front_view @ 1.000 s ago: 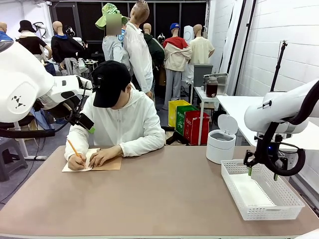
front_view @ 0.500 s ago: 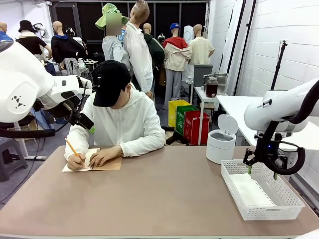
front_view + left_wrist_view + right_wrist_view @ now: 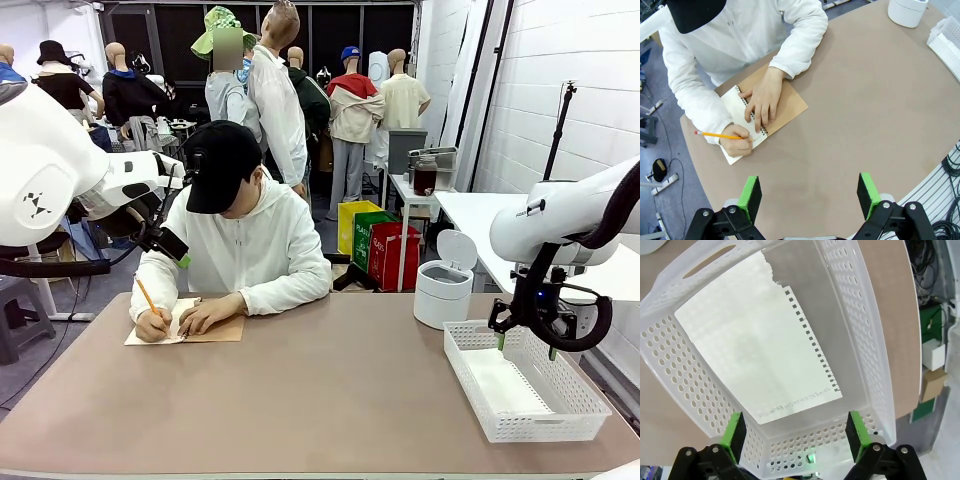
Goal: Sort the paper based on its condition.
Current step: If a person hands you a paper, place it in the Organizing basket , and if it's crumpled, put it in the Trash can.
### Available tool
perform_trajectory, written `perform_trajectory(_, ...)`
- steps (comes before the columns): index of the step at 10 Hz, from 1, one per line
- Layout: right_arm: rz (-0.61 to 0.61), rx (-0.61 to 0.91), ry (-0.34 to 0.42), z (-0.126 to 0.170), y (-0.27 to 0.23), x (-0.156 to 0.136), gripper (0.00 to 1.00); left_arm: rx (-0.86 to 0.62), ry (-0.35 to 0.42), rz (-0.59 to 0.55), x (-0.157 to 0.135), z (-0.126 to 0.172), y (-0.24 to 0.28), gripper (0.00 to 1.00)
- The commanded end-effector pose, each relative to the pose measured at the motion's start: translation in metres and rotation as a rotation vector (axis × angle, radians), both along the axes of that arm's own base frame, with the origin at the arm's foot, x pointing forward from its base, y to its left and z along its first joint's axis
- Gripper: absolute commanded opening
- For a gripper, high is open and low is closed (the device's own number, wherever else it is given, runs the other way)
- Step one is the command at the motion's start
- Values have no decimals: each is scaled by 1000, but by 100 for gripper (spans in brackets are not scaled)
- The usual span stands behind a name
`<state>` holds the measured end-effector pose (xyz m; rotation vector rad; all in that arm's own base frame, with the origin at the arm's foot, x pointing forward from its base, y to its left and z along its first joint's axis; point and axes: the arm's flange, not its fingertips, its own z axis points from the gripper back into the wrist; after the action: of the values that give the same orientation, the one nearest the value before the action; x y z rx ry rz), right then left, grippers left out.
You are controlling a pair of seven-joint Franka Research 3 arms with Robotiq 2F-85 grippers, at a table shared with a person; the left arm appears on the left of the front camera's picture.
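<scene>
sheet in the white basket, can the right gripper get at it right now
Probably yes: the right gripper hangs open directly above the basket, and the sheet lies flat inside with nothing over it.

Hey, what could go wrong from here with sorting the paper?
The sheet lies flat in the white basket under the open right claw; descending, the claw could crease its ragged perforated edge. The person is writing with a pencil, one hand flat on the spiral notebook, ahead of the open left claw; reaching there now could strike them.
</scene>
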<state>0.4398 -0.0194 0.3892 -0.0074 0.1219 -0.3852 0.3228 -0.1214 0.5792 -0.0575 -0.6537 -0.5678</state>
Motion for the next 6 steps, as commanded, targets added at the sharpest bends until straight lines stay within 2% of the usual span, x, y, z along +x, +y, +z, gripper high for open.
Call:
perform_trajectory(1,11,2,3,-2,0,-1,100,-7,-2,1,0,0,1,100)
perform_trajectory(2,0,0,0,0,0,0,100,-7,-2,1,0,0,1,100)
perform_trajectory(5,22,44,-51,54,31,7,100,-7,-2,1,0,0,1,100)
perform_trajectory(6,87,25,-117,77,47,6,100,-7,-2,1,0,0,1,100)
